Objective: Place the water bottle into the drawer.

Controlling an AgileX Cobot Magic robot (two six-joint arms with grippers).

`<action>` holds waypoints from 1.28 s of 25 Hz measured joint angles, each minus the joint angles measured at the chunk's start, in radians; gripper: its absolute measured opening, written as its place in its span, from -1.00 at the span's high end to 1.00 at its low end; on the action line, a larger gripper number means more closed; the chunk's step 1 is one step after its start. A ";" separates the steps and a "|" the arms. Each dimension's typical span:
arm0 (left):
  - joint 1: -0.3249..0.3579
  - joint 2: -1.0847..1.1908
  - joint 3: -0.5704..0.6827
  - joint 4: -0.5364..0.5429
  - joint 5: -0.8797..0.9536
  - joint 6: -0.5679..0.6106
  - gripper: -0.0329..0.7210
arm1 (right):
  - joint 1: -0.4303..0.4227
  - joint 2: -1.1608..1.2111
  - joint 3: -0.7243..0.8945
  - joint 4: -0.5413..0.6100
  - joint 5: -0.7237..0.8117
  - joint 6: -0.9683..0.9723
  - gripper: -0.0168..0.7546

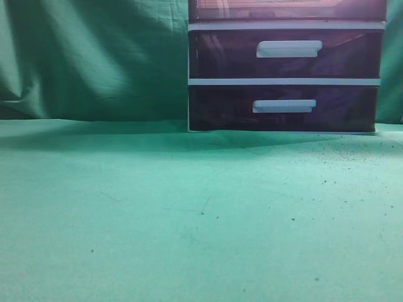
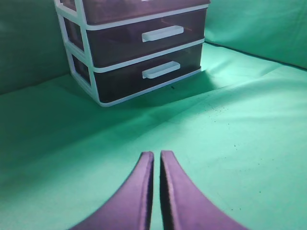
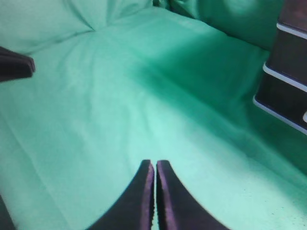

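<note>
The white-framed drawer unit (image 1: 284, 80) stands at the back right on the green cloth. Only the bottom strip of the paler top drawer (image 1: 286, 10) shows at the upper edge of the exterior view, and it looks pushed in. In the left wrist view the unit (image 2: 134, 48) stands ahead and to the left, well away from my left gripper (image 2: 157, 154), which is shut and empty over the cloth. My right gripper (image 3: 153, 164) is also shut and empty; the unit (image 3: 288, 81) is at that view's right edge. The water bottle is out of view.
Two darker purple drawers (image 1: 286, 53) with white bar handles (image 1: 288, 48) sit below the top one. Green cloth (image 1: 157, 214) covers the table and hangs as a backdrop. A dark part of the other arm (image 3: 14, 64) shows at the left edge of the right wrist view.
</note>
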 joint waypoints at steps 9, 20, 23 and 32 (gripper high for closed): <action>0.000 0.000 0.000 0.000 0.000 0.000 0.91 | 0.000 0.000 0.004 0.036 0.015 0.000 0.96; 0.000 -0.001 0.000 0.000 0.002 0.000 0.91 | -0.087 -0.050 0.022 -0.195 0.000 0.155 0.96; 0.000 -0.001 0.000 0.000 0.002 0.000 0.91 | -0.222 -0.149 0.081 -0.299 -0.017 0.282 0.96; 0.000 -0.001 0.000 0.000 0.002 0.000 0.91 | -0.607 -0.538 0.472 -0.353 -0.204 0.346 0.96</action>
